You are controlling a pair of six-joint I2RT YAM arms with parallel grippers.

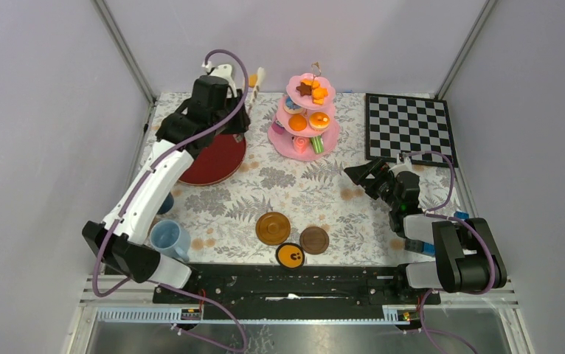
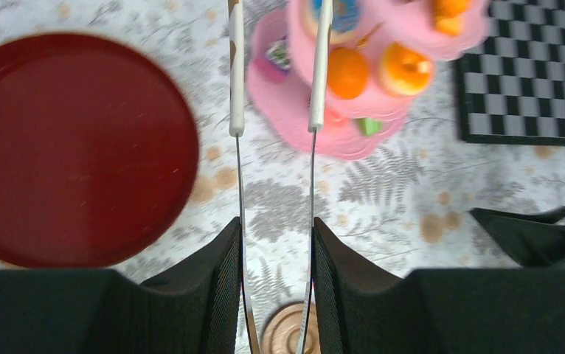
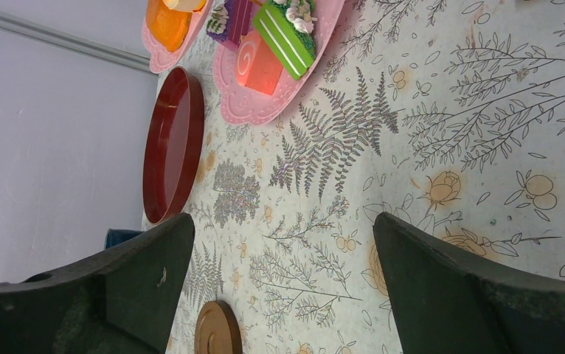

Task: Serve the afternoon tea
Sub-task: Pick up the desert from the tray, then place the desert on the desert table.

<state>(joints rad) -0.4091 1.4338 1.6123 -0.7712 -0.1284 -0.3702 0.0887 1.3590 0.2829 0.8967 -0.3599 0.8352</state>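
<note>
Left claw (image 2: 276, 225) is clamped on a pair of white-tipped tongs (image 2: 237, 88), their tips near the pink cake stand (image 1: 282, 139), which sits at 12 o'clock on the floral surface (image 1: 302, 195), its tiers loaded with pastries (image 1: 298, 122). Right claw (image 3: 283, 228) gapes wide at 3 o'clock, fingers (image 3: 449, 295) well apart, and two brown saucers (image 1: 273, 228) sit at 6 o'clock by the near edge.

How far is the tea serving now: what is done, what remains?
Done: the left tool grips tongs. In hand: they point toward the pink stand. Left: pastries sit on the stand, nothing shows on the red tray, the light-blue cup stands apart from the saucers. The right tool is open.
</note>
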